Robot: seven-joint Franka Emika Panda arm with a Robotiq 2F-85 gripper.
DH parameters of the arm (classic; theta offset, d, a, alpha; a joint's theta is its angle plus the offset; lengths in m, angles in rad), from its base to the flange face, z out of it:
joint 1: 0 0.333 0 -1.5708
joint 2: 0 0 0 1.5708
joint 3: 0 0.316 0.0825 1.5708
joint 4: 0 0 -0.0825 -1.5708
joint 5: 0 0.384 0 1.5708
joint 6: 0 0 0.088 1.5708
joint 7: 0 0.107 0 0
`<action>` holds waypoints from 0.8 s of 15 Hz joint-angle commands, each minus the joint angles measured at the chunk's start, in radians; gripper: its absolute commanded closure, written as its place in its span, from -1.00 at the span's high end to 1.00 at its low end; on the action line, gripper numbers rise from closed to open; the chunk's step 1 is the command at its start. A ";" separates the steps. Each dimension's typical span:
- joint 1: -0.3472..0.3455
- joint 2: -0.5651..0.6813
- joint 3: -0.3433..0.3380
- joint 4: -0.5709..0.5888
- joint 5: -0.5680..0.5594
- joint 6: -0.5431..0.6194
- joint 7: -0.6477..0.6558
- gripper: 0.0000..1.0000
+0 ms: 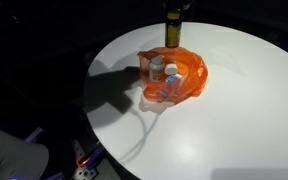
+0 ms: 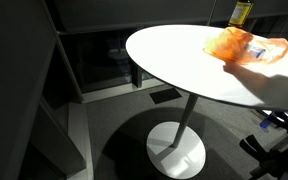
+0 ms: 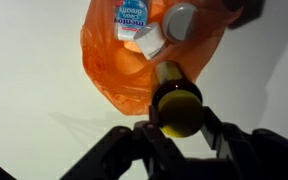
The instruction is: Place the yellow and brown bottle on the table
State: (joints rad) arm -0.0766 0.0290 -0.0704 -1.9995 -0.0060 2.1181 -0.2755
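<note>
I am clenching my claw (image 3: 176,130) on the yellow and brown bottle (image 1: 174,30), holding it upright just beyond the orange bag (image 1: 191,72) over the white table (image 1: 244,120); whether it is touching down, I cannot tell.

One table (image 1: 244,110), one orange bag (image 1: 191,80), two white-capped bottles (image 1: 156,66), one yellow and brown bottle (image 1: 174,30).

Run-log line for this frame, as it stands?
gripper: shut on yellow and brown bottle | bottle: upright, beside orange bag | table contact: cannot tell | white-capped bottles: in bag
</note>
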 commanded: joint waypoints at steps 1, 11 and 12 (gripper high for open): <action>0.035 -0.070 0.032 -0.029 -0.015 -0.011 -0.031 -0.60; 0.078 -0.014 0.059 -0.086 0.065 -0.010 -0.266 -0.60; 0.073 0.004 0.057 -0.094 0.071 0.000 -0.294 -0.60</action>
State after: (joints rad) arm 0.0085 0.0016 -0.0074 -2.0798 0.0303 2.1111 -0.4763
